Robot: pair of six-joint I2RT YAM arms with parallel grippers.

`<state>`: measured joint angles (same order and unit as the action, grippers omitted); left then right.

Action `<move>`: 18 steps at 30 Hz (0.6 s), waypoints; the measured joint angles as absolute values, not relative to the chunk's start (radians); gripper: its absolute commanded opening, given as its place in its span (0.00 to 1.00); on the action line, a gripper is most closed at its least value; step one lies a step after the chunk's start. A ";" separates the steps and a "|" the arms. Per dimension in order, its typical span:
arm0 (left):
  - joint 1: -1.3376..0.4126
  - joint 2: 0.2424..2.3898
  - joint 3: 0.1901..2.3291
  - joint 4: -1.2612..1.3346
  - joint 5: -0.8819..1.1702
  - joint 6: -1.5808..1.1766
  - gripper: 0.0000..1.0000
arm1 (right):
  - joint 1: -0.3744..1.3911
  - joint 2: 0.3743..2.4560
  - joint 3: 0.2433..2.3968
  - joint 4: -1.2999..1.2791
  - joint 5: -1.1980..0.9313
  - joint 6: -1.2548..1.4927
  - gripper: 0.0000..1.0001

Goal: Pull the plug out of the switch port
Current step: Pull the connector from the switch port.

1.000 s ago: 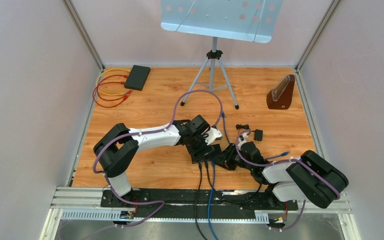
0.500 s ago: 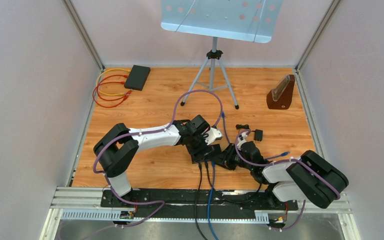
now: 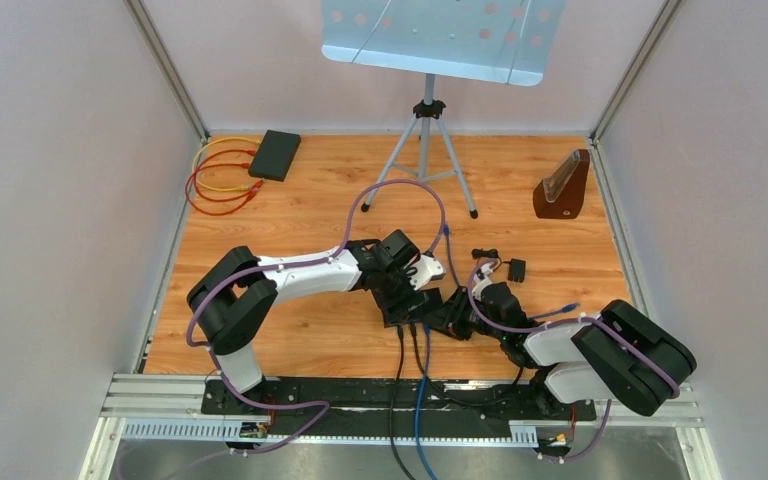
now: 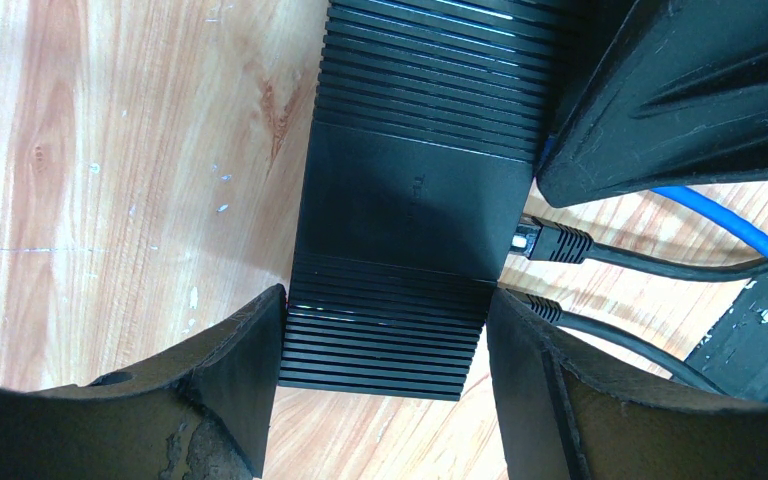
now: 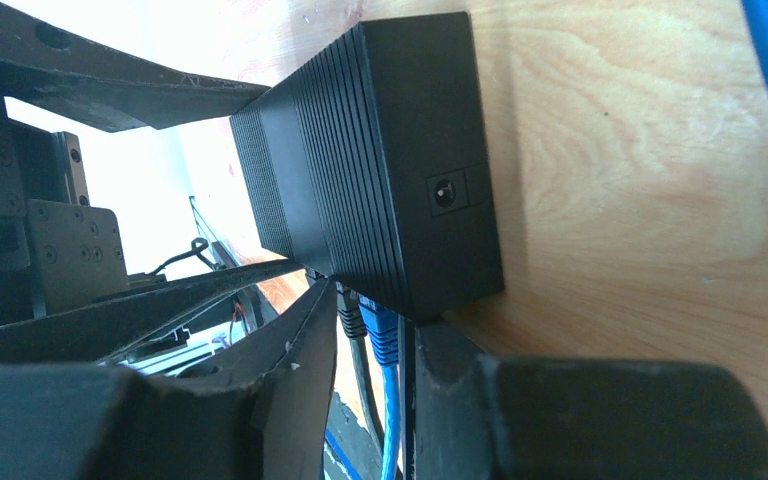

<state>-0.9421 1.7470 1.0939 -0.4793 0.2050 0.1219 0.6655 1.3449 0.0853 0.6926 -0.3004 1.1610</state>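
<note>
Barely a twitch this second: your left jaws clamp the switch [image 4: 400, 200], right jaws straddle the still-seated blue plug [image 5: 380, 335], grip impossible to tell.

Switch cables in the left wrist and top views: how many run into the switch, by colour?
black cables: 2
blue cable: 1
Total: 3, all on one side of the switch
</note>
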 measured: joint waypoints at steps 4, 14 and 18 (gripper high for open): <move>-0.942 1.747 1.094 -0.479 0.205 0.122 0.56 | 0.665 1.347 0.087 0.686 -0.300 1.154 0.21; -0.936 1.747 1.094 -0.490 0.205 0.127 0.56 | 0.660 1.411 0.107 0.716 -0.332 1.134 0.25; -0.935 1.747 1.094 -0.491 0.205 0.128 0.55 | 0.660 1.419 0.107 0.723 -0.324 1.168 0.20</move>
